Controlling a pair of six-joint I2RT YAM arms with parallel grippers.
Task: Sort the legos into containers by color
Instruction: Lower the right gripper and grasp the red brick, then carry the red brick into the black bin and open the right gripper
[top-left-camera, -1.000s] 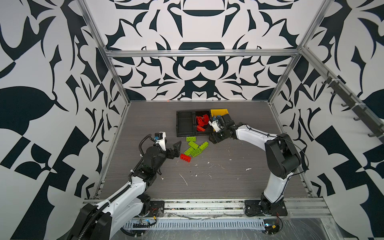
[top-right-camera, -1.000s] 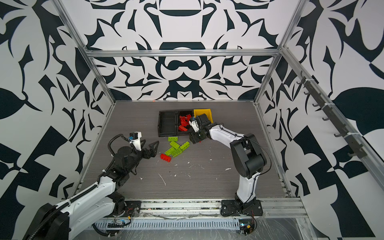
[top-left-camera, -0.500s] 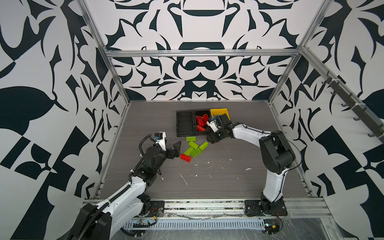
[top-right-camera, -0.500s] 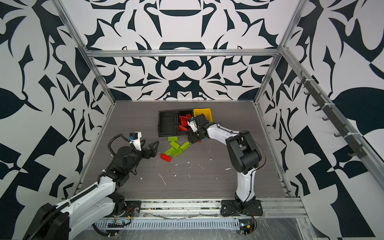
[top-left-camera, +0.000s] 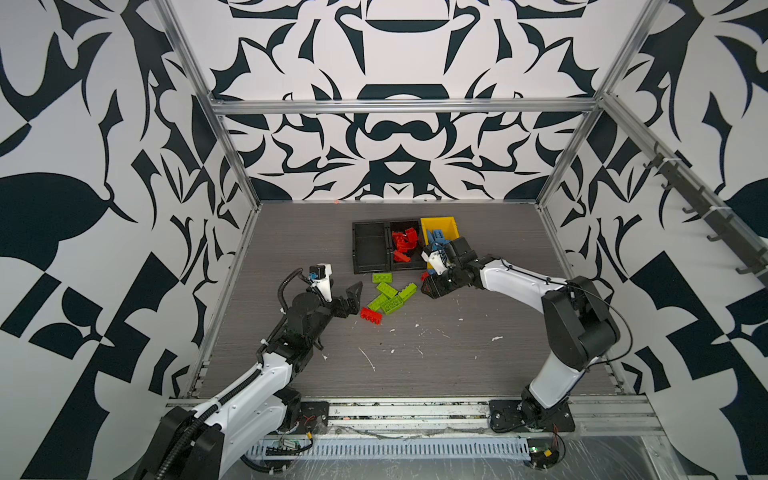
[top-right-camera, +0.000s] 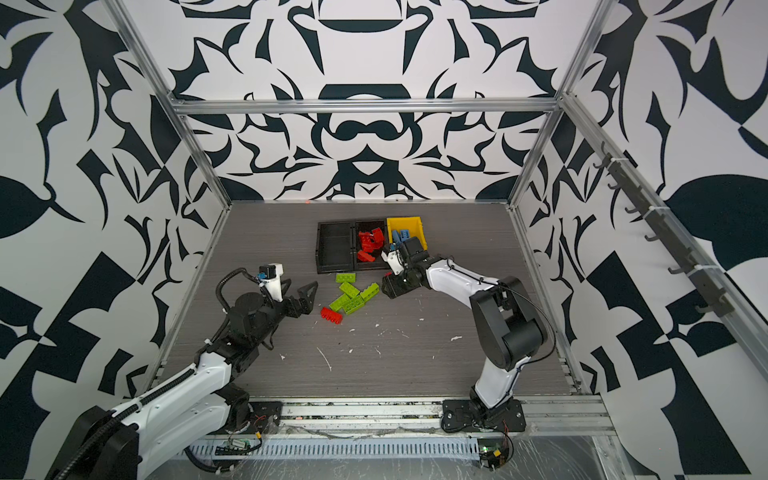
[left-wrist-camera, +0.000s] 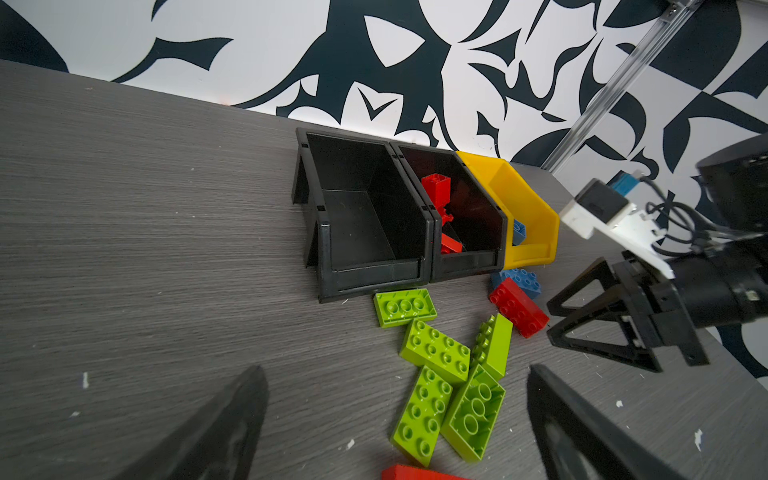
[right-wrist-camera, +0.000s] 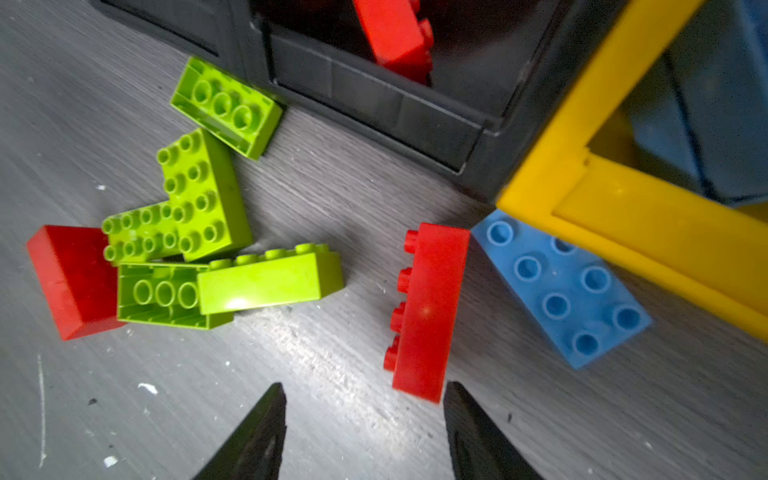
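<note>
We find three containers (top-left-camera: 370, 247) side by side toward the far edge of the desk (top-left-camera: 457, 365), with legos (top-left-camera: 403, 243) in the middle container (left-wrist-camera: 465, 264) and right container (top-left-camera: 440, 223). Just near them lies a loose cluster (top-left-camera: 388, 296); right of it, two bricks (right-wrist-camera: 428, 311) sit at the right container's near end.

Grey wood-grain tabletop (top-left-camera: 291, 232) carries scattered small white flecks (top-left-camera: 367, 358); black-and-white patterned walls (top-left-camera: 395, 41) and silver aluminium frame bars (top-left-camera: 403, 106) enclose it.

Bare table (top-left-camera: 457, 365) is left open toward the near edge. The fronts of the bins (top-left-camera: 370, 249) are crowded by green bricks (top-left-camera: 388, 297), a red brick (right-wrist-camera: 428, 311) and a blue brick (right-wrist-camera: 561, 291).
</note>
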